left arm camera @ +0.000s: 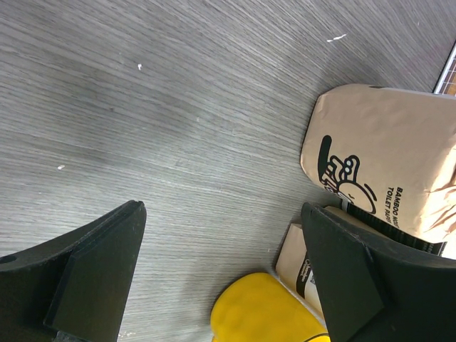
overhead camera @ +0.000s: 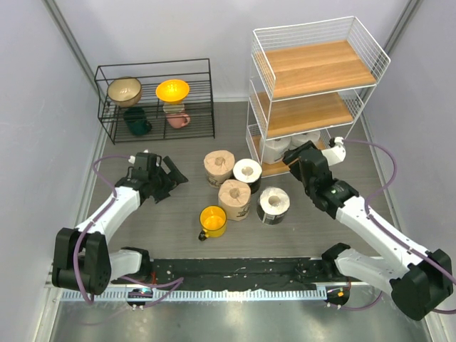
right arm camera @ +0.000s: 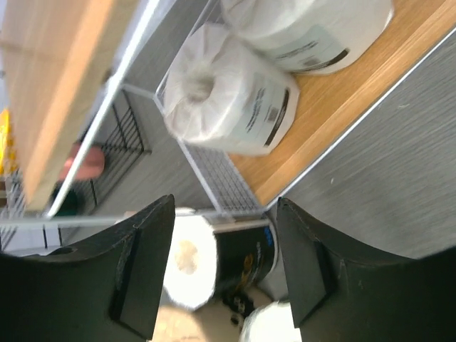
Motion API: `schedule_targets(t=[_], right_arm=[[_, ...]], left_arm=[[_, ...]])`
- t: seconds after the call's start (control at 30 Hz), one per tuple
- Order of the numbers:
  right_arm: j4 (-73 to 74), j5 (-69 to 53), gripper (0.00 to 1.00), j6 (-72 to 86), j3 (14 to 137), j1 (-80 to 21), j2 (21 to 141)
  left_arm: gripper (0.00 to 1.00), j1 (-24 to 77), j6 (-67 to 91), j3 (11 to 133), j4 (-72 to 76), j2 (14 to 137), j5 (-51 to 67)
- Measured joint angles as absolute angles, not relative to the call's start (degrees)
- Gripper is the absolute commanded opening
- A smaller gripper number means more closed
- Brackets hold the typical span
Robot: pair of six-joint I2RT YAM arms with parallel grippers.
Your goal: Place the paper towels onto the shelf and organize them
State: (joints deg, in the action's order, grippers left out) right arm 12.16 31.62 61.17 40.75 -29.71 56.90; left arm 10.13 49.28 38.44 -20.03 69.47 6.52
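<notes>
right claw (right arm camera: 224, 231) sat half-open, empty, at tall white wire shelf (overhead camera: 320, 68); left claw (left arm camera: 222, 214) gaped wide, empty, over bare table left of tan printed paper towel roll (left arm camera: 385, 157).

- Grey table (overhead camera: 171, 239) in front of me carries the white wire shelf (overhead camera: 320, 64), a black wire rack (overhead camera: 153, 71) and a yellow mug (overhead camera: 213, 220).
- Mid-table, on end, clustered: rear tan roll (overhead camera: 219, 167), front tan roll (overhead camera: 234, 198), rear white roll (overhead camera: 248, 173), front white roll (overhead camera: 274, 204).
- Shelf's bottom board (right arm camera: 342, 100): two shelved rolls side by side, left shelved roll (right arm camera: 228, 96) and right shelved roll (right arm camera: 306, 25).

From up top, the white rolls (overhead camera: 277, 149) sit mostly hidden inside the shelf (overhead camera: 320, 64). Left wrist view crops the yellow mug (left arm camera: 261, 315).
</notes>
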Motion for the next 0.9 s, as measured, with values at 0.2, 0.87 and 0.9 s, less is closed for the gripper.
schedule_targets(t=[0.2, 0.87, 0.9], right_arm=[[24.27, 24.25, 0.68, 58.04, 47.62, -32.18, 55.68], [49.45, 18.83, 0.75, 60.14, 52.49, -44.18, 57.63], [49.76, 18.98, 0.75, 60.49, 52.21, -44.18, 57.34]], left_arm=[[0.96, 10.13, 49.17, 38.44, -20.23, 69.47, 6.0], [0.96, 10.13, 49.01, 38.44, -21.69, 68.69, 4.08], [0.96, 10.13, 49.01, 38.44, -21.71, 68.69, 4.08]])
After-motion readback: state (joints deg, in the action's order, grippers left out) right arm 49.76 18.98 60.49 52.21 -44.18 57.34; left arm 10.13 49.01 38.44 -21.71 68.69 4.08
